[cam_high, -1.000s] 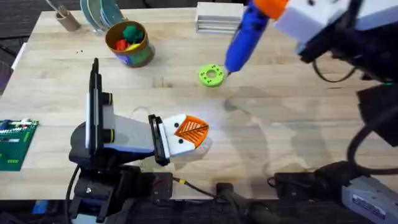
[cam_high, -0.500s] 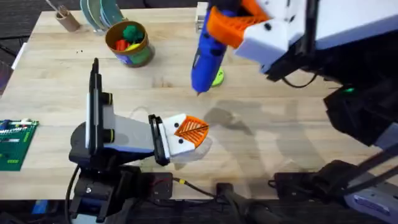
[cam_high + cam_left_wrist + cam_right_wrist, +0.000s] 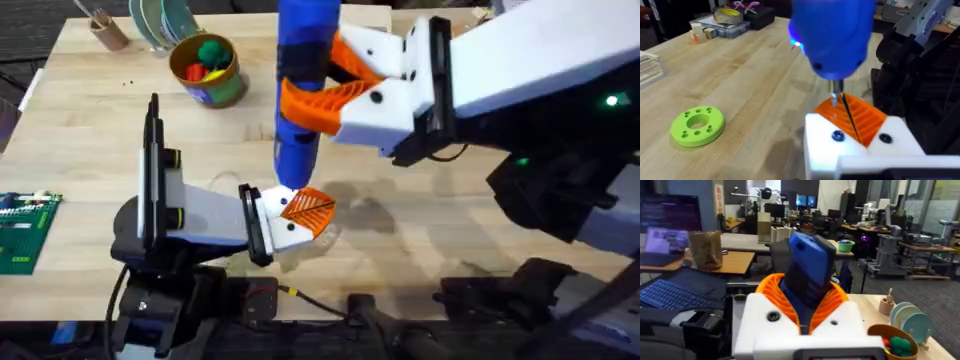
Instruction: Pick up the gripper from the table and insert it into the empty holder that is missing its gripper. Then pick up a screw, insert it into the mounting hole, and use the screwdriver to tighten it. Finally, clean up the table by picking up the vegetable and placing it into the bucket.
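My right gripper (image 3: 320,95) is shut on the blue screwdriver (image 3: 300,90) and holds it upright, bit down. Seen from the right wrist, the screwdriver (image 3: 807,270) sits between the orange pads (image 3: 832,305). Its metal bit (image 3: 836,95) hangs just over the orange ribbed gripper (image 3: 860,117) seated in the white holder (image 3: 840,150); I cannot tell whether they touch. Two screw heads (image 3: 838,135) show in the holder's face. In the overhead view the orange gripper (image 3: 308,208) and holder (image 3: 280,228) are at my left gripper (image 3: 300,215). The bucket (image 3: 222,88) holds the green vegetable (image 3: 212,48).
A green disc (image 3: 697,126) lies on the table beyond the holder. At the far left stand a brown cup with sticks (image 3: 105,30) and stacked plates (image 3: 165,20). A green circuit board (image 3: 22,230) lies at the left edge. A white box (image 3: 365,14) sits at the back.
The right arm has carried the screwdriver left and nearer, from over the green disc to above the orange gripper at the left arm. The left arm has stayed still.
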`<state>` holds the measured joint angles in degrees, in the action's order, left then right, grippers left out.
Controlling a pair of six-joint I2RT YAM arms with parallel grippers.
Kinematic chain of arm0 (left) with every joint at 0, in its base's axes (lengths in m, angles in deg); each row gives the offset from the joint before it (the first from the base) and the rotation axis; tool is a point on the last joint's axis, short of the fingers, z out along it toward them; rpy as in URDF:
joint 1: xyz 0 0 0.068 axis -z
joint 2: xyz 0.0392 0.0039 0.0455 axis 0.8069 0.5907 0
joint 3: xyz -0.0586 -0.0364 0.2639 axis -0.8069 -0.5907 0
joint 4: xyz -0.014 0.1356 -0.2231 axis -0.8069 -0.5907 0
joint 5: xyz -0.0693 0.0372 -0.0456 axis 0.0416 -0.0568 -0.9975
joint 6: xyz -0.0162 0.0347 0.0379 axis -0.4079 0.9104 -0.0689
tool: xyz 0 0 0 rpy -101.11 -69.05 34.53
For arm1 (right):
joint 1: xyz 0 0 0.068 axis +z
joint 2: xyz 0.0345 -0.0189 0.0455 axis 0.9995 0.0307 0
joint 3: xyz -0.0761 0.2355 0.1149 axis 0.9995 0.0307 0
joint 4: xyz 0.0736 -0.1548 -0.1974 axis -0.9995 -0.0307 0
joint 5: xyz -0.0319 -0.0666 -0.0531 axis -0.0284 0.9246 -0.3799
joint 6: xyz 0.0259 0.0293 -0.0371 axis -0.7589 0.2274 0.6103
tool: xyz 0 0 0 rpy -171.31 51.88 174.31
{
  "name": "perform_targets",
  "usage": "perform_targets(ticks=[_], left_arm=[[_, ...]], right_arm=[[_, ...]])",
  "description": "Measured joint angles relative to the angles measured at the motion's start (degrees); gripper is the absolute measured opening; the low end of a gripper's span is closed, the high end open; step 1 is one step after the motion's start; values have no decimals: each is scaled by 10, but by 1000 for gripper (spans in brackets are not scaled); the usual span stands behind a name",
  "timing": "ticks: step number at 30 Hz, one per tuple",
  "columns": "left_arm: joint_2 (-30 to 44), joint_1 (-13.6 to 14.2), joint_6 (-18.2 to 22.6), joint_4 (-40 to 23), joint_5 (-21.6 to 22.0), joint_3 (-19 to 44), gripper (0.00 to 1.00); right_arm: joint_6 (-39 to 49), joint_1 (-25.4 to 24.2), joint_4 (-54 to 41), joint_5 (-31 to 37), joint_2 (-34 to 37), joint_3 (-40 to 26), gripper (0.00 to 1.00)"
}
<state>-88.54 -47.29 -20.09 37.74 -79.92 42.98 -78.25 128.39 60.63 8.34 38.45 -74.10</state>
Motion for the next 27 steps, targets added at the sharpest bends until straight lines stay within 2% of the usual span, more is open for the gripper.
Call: perform_targets(ticks=[14, 27], left_arm=[[0, 0, 0, 0, 0, 0, 6], [0, 0, 0, 0, 0, 0, 6]], right_arm=[[36, 34, -1, 0, 11, 0, 70], [46, 37, 0, 0, 20, 0, 70]])
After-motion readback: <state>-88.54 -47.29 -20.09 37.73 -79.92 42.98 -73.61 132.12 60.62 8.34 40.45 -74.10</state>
